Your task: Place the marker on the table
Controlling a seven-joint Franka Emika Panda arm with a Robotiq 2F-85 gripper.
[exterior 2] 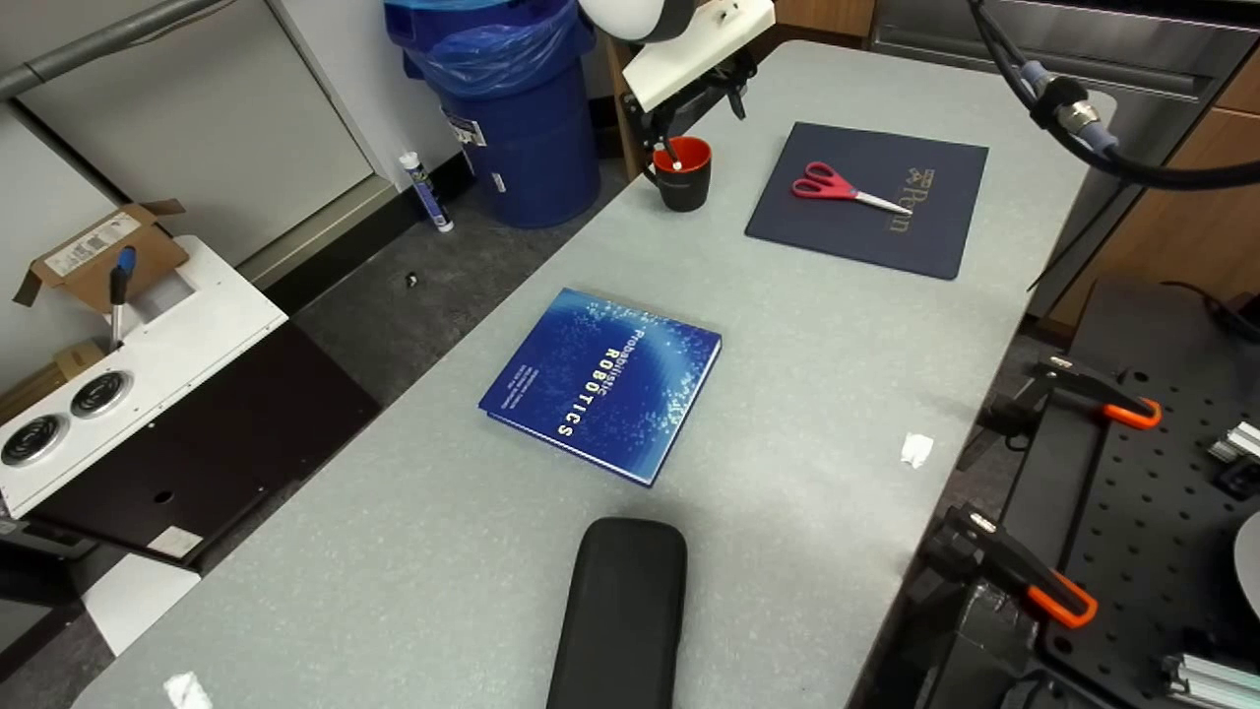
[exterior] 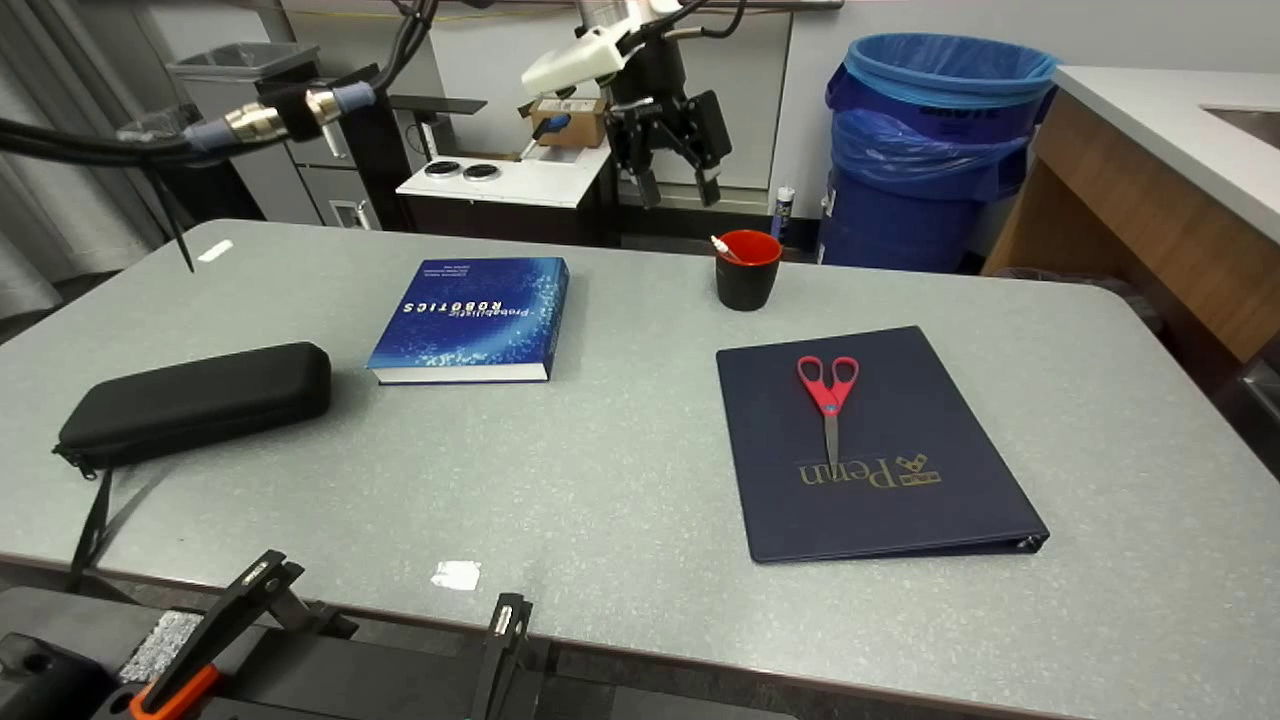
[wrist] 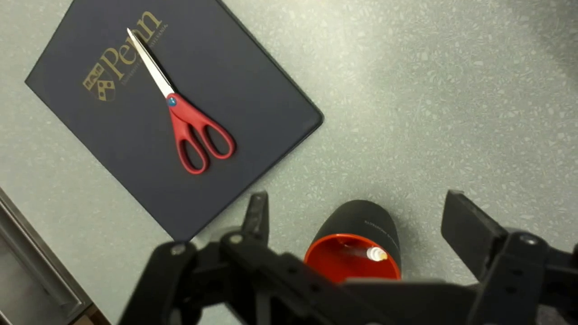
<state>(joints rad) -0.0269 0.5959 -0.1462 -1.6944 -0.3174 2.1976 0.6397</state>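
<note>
Toward the far edge of the counter [exterior: 600, 480], as an exterior view shows it, a black mug [exterior: 745, 290] with a red inside stands upright; the marker [exterior: 725, 247] leans inside it, pale end over the rim. Near the mug and above the counter's level hangs the hand [exterior: 679, 192], released, its jaws spread wide apart. Right of the mug and nearer lies a navy folder [exterior: 900, 410], red-handled scissors [exterior: 826, 402] resting closed on top of it. Left of the mug lies a blue book [exterior: 470, 320], and farther left and nearer, a black case [exterior: 200, 405]. Beyond the counter at right stands a blue bin [exterior: 900, 220].
</note>
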